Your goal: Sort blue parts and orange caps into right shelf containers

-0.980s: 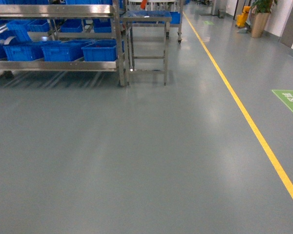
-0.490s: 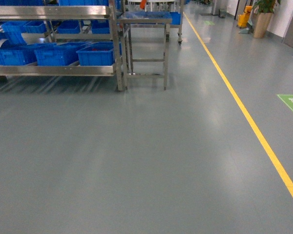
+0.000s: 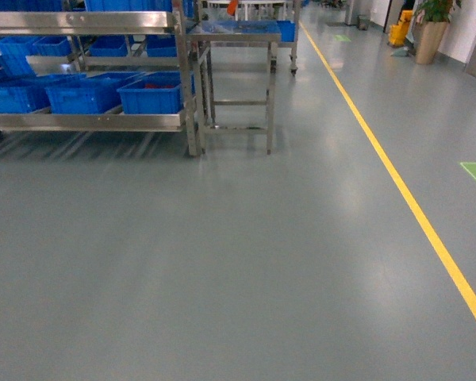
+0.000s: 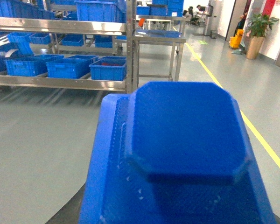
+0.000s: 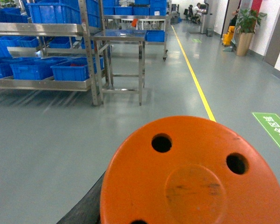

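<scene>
Three blue crates [image 3: 151, 94] sit in a row on the low tier of the steel rack [image 3: 87, 121], the rightmost just beside the rack's corner post. Right of the rack stands a small steel table [image 3: 234, 33], touching or nearly touching that post. A yellow line [image 3: 397, 182] runs down the grey floor [image 3: 222, 254], well right of the rack. Left wrist view: a blue part [image 4: 184, 135] fills the foreground, rack beyond it. Right wrist view: an orange cap [image 5: 196, 172] with round holes fills the foreground. Each claw most likely grips its part.
</scene>
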Tool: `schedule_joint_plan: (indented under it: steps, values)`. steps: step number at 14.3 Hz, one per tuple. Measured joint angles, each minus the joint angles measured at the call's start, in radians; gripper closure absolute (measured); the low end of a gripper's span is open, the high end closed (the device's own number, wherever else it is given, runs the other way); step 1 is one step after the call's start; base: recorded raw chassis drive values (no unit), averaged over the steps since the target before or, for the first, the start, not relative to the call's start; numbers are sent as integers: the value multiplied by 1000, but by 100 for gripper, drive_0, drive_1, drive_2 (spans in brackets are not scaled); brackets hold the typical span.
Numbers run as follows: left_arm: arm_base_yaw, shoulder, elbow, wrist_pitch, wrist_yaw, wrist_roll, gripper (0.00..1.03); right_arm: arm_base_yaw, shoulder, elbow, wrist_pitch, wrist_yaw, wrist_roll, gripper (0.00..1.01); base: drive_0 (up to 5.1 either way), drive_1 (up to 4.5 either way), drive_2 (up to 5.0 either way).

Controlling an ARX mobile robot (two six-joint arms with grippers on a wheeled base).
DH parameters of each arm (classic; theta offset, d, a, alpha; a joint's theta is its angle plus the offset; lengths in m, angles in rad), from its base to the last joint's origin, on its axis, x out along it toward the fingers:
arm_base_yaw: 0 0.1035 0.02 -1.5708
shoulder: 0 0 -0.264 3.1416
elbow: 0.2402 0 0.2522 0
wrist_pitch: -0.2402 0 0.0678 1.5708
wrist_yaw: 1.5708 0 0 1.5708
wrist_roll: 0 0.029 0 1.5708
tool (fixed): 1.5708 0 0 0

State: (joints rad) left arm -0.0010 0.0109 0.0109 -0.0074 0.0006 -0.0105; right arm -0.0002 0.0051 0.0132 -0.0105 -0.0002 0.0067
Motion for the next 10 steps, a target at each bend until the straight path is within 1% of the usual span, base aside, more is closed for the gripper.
schedule_joint_plan:
  steps: [10]
  values:
    - [0, 0, 0, -1, -1, 0, 60, 0, 0, 0, 6, 0, 0, 56, -2, 430, -434]
